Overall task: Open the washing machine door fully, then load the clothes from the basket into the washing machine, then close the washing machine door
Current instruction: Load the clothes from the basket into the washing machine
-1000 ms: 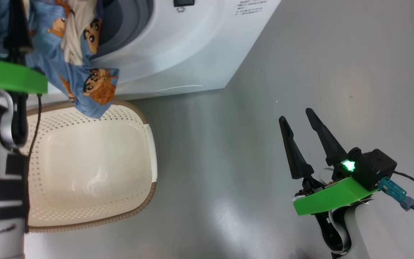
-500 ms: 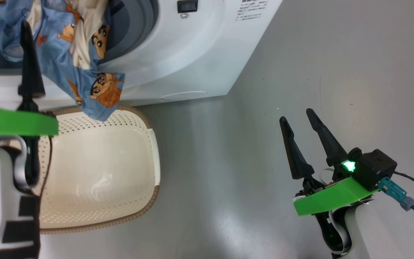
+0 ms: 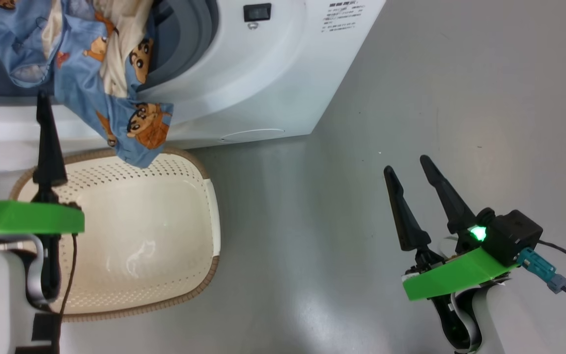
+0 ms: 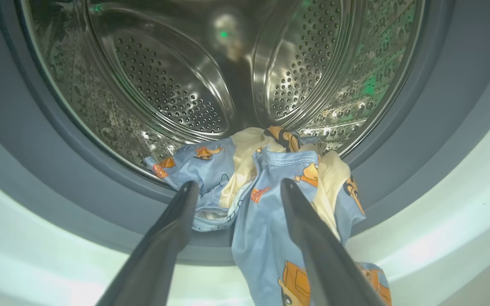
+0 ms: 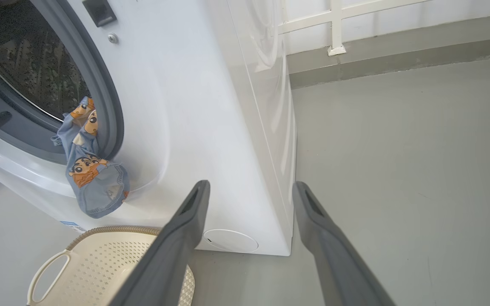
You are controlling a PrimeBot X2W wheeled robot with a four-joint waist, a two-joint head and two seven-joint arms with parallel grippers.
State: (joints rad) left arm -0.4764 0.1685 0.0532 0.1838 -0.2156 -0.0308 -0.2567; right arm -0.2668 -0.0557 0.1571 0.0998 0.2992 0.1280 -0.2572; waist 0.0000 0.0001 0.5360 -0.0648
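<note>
Both spread and empty: left gripper (image 3: 15, 105) is pointing at the washer (image 3: 243, 83), right gripper (image 3: 407, 164) is hovering over floor (image 3: 312, 221); clothes (image 3: 111, 98) are running off-frame.

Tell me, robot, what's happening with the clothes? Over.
Left gripper, right gripper open, empty. Clothes half in washing machine, tail hanging out above basket. Tail may block closing.

Clothes (image 3: 84, 93) draped over washer (image 3: 263, 78) gasket lip, half in drum, blue tail hanging outside. Basket (image 3: 140, 221) upright just below, empty.
</note>
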